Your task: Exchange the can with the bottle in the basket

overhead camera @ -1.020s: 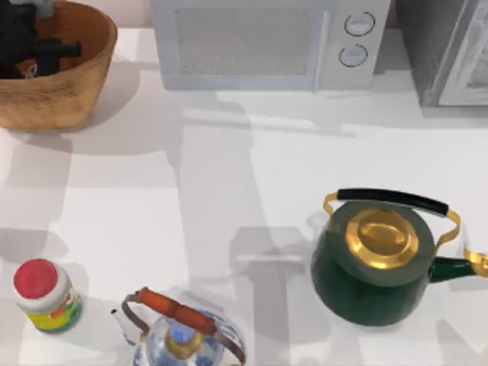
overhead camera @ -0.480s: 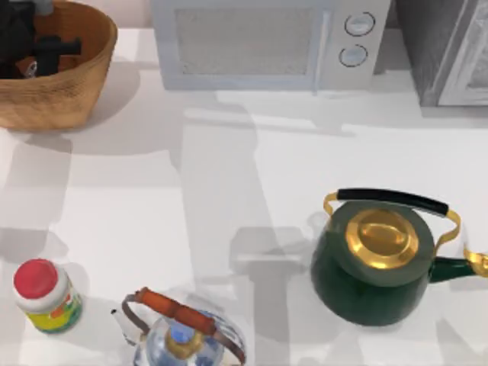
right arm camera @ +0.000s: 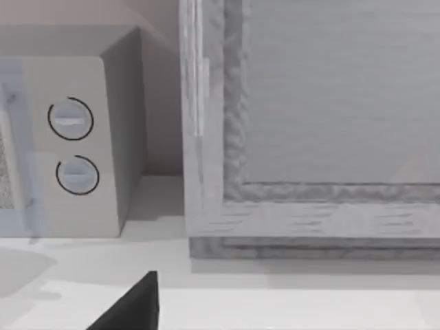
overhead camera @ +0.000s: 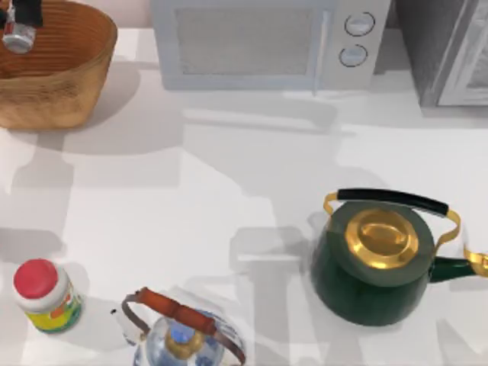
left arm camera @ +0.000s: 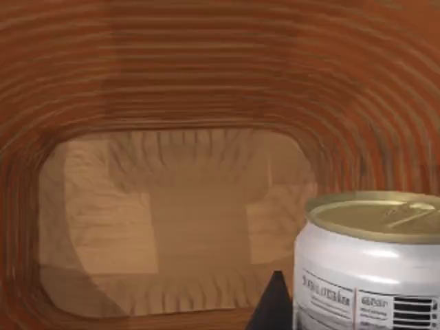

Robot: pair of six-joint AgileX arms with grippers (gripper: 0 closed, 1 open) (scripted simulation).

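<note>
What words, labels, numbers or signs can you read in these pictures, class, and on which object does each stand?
Nothing can be read outright.
Can, above the basket: small dark print and a barcode-like block, too blurred to read.
Red-capped jar: yellow-green label, too small to read.
Microwave: two round dials, no legible marks.

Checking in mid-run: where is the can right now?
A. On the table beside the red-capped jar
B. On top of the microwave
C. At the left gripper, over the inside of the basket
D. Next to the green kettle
C. In the top view the can sits at the left gripper over the basket; the left wrist view shows the can close up with the basket's floor beyond it.
</note>
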